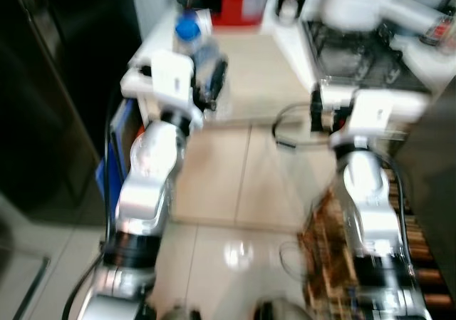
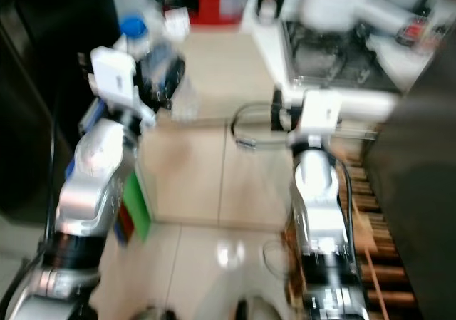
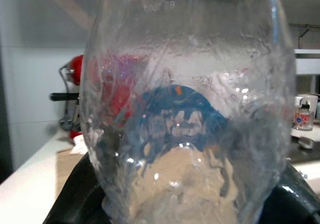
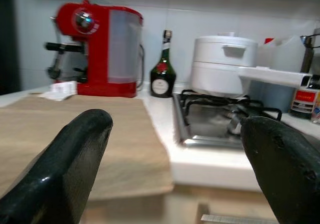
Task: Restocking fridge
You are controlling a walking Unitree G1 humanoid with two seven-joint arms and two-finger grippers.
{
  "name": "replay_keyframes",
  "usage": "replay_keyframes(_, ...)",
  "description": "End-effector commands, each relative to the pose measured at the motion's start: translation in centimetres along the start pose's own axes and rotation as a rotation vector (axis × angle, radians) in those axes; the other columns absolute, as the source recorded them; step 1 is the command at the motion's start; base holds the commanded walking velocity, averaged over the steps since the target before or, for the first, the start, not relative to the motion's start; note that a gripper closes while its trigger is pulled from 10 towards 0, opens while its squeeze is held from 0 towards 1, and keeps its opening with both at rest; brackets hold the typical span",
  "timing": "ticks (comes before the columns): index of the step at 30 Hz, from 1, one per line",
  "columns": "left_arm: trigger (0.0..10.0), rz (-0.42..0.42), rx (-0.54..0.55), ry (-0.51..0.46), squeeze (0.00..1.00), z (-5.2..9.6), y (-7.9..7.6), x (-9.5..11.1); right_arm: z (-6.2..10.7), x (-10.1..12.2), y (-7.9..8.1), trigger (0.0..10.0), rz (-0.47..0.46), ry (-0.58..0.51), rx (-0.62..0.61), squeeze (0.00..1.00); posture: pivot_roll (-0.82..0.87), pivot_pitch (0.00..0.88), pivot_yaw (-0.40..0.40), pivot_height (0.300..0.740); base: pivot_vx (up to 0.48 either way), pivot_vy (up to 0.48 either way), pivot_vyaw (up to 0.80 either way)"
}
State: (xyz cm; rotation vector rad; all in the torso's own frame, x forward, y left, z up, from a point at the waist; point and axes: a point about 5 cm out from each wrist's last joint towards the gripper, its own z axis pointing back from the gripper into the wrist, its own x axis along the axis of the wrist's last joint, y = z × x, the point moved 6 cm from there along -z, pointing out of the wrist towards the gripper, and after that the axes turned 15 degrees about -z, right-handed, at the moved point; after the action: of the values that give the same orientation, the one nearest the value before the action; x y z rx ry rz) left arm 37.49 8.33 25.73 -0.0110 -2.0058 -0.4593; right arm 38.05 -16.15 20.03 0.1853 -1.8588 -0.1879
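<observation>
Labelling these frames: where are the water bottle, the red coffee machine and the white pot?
water bottle (image 3: 185,109), left wrist view, clear body
red coffee machine (image 4: 97,49), right wrist view, body
white pot (image 4: 224,64), right wrist view, side

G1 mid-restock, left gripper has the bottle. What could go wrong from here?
1. The bottle is clear, thin plastic held low in the left gripper; it could slip or crush.
2. The eye views are blurred, so the robot is probably moving; the bottle could clip the counter.
3. The open right gripper points at the stove and could snag it.
</observation>
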Motion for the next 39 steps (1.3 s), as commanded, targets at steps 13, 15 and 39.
replay_keyframes(13,10.0,0.005,-0.014,-0.007,0.0,0.1,-0.2,0.2,0.4,-0.5,-0.3,10.0,0.018,0.016,-0.005,0.11,-0.12,0.011,0.019,0.74,-0.314,0.0,0.0)
replay_keyframes(15,10.0,0.026,-0.026,-0.006,0.0,0.3,-0.4,0.1,0.5,-0.5,-0.3,10.0,0.019,0.017,-0.005,0.11,-0.12,0.013,0.019,0.74,0.0,0.0,0.0)
replay_keyframes(39,10.0,0.07,-0.11,-0.003,0.0,1.4,-2.4,-0.1,1.1,-0.4,0.0,10.0,0.025,-0.001,0.035,0.12,-0.12,0.029,0.019,0.74,0.0,-0.24,0.0)
